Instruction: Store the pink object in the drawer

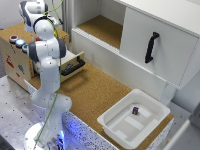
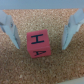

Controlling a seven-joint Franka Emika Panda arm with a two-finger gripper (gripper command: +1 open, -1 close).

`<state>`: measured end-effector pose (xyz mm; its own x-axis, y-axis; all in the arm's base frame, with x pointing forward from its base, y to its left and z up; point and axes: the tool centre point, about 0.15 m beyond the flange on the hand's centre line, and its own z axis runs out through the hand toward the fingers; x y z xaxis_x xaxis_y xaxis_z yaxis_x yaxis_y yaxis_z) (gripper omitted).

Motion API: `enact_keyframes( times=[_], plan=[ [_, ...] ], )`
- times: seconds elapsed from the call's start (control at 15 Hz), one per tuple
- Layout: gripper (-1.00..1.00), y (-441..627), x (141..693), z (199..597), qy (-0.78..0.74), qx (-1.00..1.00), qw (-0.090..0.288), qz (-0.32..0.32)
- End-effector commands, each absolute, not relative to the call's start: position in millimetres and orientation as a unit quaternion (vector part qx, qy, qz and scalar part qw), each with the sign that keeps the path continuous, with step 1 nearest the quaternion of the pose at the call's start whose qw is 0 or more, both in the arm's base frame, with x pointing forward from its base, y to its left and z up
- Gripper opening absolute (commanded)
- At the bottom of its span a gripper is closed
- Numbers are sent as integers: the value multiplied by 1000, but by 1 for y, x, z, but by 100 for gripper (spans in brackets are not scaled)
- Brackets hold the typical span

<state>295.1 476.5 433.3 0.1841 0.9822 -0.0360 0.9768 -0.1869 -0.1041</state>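
Note:
In the wrist view a pink cube with a black letter H on top lies on a cork surface. My gripper is open, and its grey fingers stand on either side of the cube with a gap to each face. In the exterior view the pale wooden drawer with its black bar handle is pulled out of the light-wood box. The arm stands in front of it. A finger and part of the pink object show beside the arm in that view.
Round coloured buttons sit on top of the wood box. A white tub holding a small dark block stands at the exterior view's lower right. A large white cabinet door with a black handle rises behind.

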Motion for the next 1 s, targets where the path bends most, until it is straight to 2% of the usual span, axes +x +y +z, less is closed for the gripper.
enact_keyframes(
  times=[0.0, 0.33, 0.67, 0.93],
  plan=[
    [-100, 460, 288, 427, -633, -773, 51, -3],
    [-100, 454, 292, 447, -611, -789, 52, -23],
    [-100, 438, 293, 475, -551, -834, 23, -39],
    [-100, 386, 290, 474, -558, -827, 23, -62]
  ],
)
